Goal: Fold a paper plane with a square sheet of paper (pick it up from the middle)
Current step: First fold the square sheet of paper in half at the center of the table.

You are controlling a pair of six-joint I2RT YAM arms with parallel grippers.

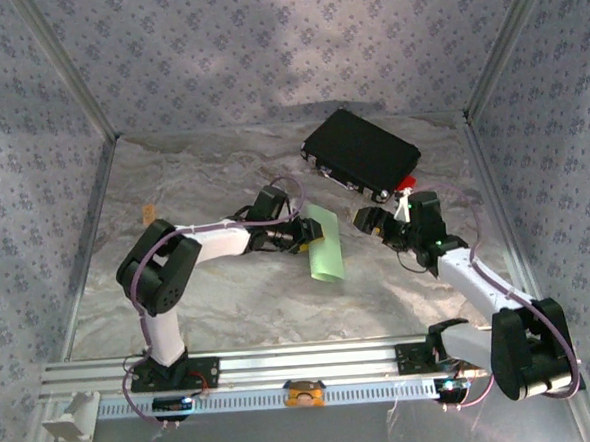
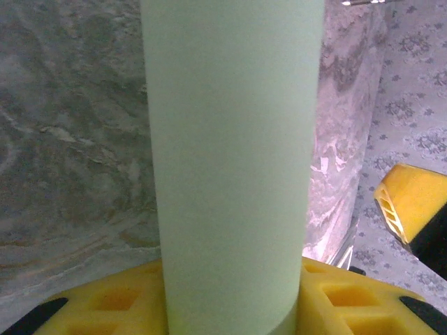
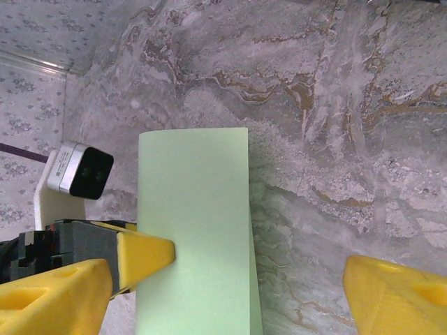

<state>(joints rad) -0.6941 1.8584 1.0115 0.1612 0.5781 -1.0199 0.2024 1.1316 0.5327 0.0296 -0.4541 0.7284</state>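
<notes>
Square sheet of paper (image 1: 323, 241) was a narrow folded strip, middle of the surface (image 1: 230, 300).
Left tool (image 1: 301, 237) was pinching its long edge, right tool (image 1: 368, 220) hung wide open just beside it, black case (image 1: 361, 157) further back.

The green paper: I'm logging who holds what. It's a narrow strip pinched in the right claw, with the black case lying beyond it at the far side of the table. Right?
Not quite. The left claw pinches the paper, as the top external view shows. The right claw stands open beside it. The rest holds: the black case lies beyond.
</notes>
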